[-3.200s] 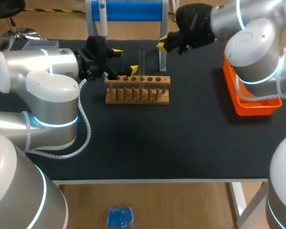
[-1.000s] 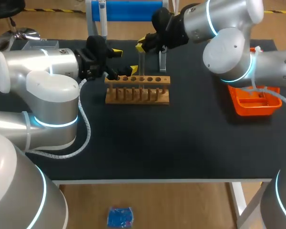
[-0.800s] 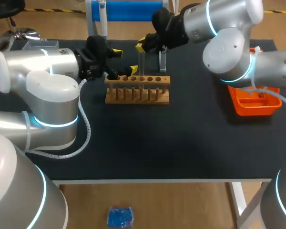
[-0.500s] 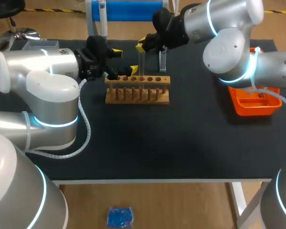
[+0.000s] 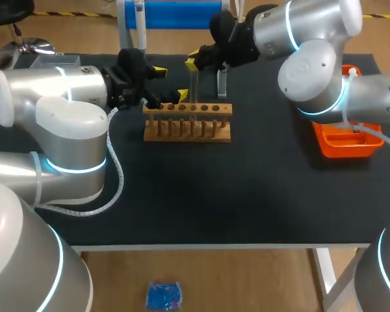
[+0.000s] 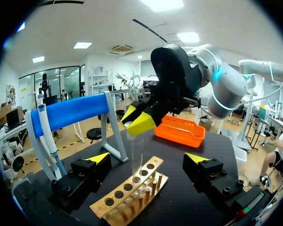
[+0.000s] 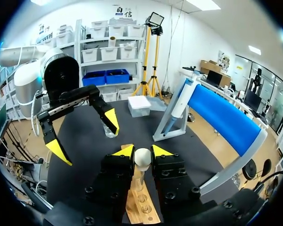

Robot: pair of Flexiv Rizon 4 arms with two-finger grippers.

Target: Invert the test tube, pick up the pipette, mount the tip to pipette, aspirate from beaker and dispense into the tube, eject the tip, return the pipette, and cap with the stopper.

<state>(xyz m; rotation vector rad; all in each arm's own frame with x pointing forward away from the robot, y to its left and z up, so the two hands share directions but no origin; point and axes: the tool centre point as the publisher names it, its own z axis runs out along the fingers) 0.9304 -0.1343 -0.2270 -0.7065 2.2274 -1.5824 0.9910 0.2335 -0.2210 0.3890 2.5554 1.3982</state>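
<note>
Right gripper (image 7: 142, 152) has closed on stopper.

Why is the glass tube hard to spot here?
Head view: the glass tube almost vanishes against the dark table. Left wrist view: it shows only as faint edges. Right wrist view: the stopper at its mouth catches light, pale between the jaws.

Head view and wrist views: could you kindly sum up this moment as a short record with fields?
test tube: standing in the wooden rack, open end up
right gripper: shut on the stopper, at the tube's mouth
left gripper: open, holding nothing, close to the rack's left end
orange tray: on the table under the right arm
</note>
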